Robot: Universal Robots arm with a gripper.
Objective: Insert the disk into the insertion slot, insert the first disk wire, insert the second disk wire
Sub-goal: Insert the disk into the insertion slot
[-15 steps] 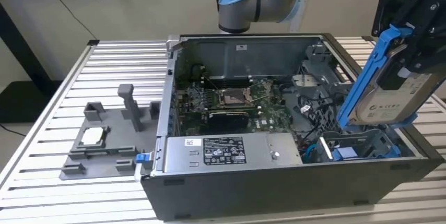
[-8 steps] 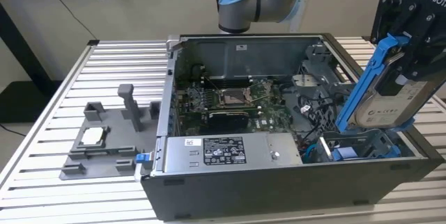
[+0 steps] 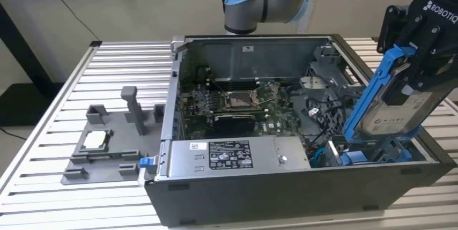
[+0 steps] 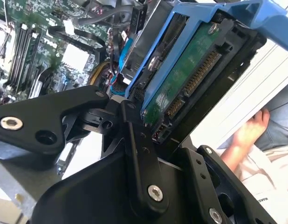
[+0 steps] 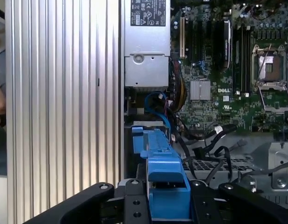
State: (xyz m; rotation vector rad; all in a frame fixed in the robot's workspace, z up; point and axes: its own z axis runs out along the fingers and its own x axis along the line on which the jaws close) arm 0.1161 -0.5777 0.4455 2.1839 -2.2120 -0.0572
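**Desk:** Exterior view: what have you got?

**Arm:** My jaws pinch the disk (image 3: 392,113), blue carrier and all, steeply tilted over the open computer case (image 3: 286,192). Its lower end dips toward the insertion slot (image 3: 368,156), the bay in the case's corner just beside the power-supply box (image 3: 222,156). Whether disk and slot touch, I cannot tell. The case stands on the slatted table (image 3: 122,64), with a grey fixture (image 3: 100,160) lying just outside the case's wall.

**Desk:** Second wrist view?

**Arm:** My jaws are clamped on the disk (image 4: 181,79), its green circuit board and connector edge facing the camera. The case's motherboard (image 4: 23,42) lies beyond it. A person's hand (image 4: 249,135) shows outside the case.

**Desk:** First wrist view?

**Arm:** The disk (image 5: 160,163) is seen edge-on between my jaws, blue carrier uppermost, hanging above the case's near edge. The power-supply box (image 5: 146,51) and motherboard (image 5: 218,70) lie further into the case. The table (image 5: 65,93) runs along the case's outer side.
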